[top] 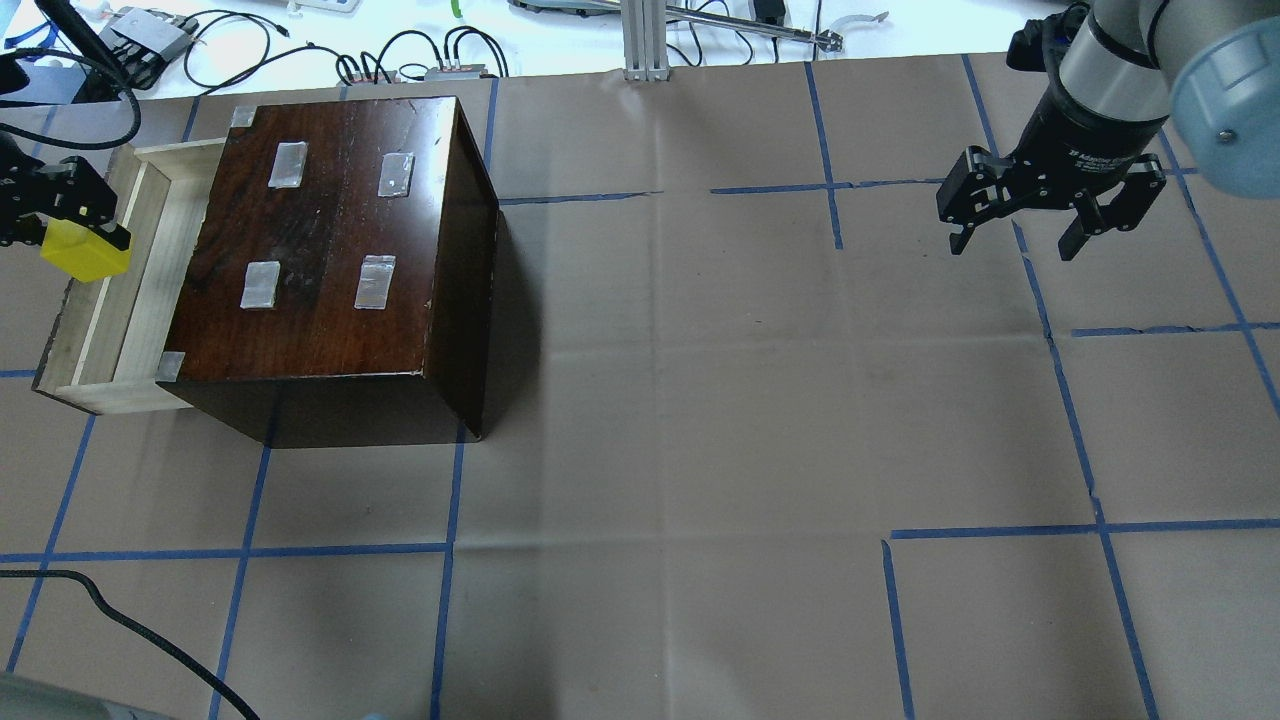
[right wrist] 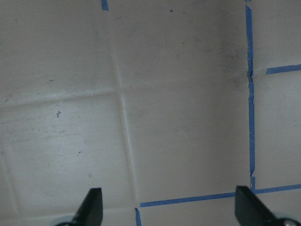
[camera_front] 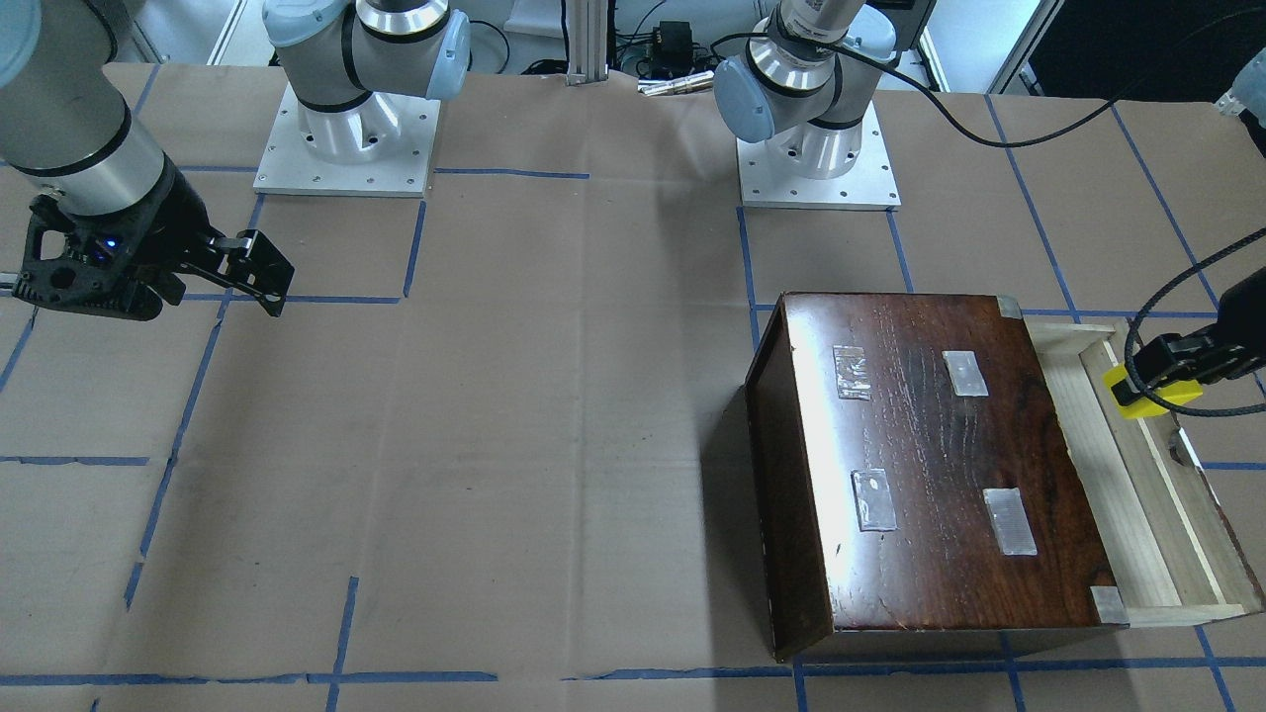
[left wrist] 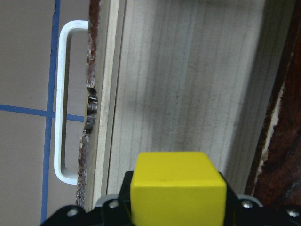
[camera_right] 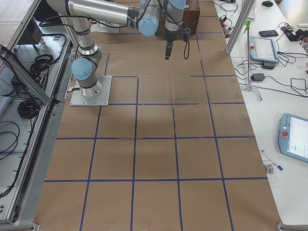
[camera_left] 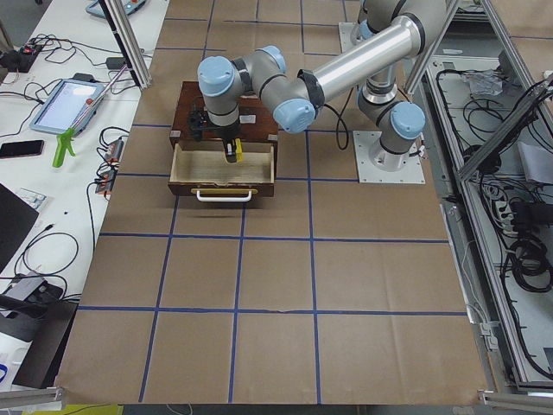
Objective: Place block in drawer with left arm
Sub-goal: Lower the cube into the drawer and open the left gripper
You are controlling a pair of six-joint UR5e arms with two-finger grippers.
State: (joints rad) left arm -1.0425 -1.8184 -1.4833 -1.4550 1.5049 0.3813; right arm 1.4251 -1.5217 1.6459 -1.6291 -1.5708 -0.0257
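Observation:
The yellow block (top: 85,252) is held in my left gripper (top: 60,215), which is shut on it above the open drawer (top: 135,260). The block also shows in the front view (camera_front: 1152,394) and the left wrist view (left wrist: 176,193), over the pale wood drawer floor (left wrist: 188,84). The drawer is pulled out of the dark-brown cabinet (top: 330,250), its white handle (left wrist: 63,101) at the outer side. My right gripper (top: 1050,215) is open and empty, high above the paper far from the cabinet; its fingertips (right wrist: 91,205) show over bare paper.
Brown paper with blue tape lines (top: 700,400) covers the table. Both arm bases (camera_front: 346,148) stand at the robot's side. Cables and boxes (top: 150,40) lie beyond the table edge behind the cabinet.

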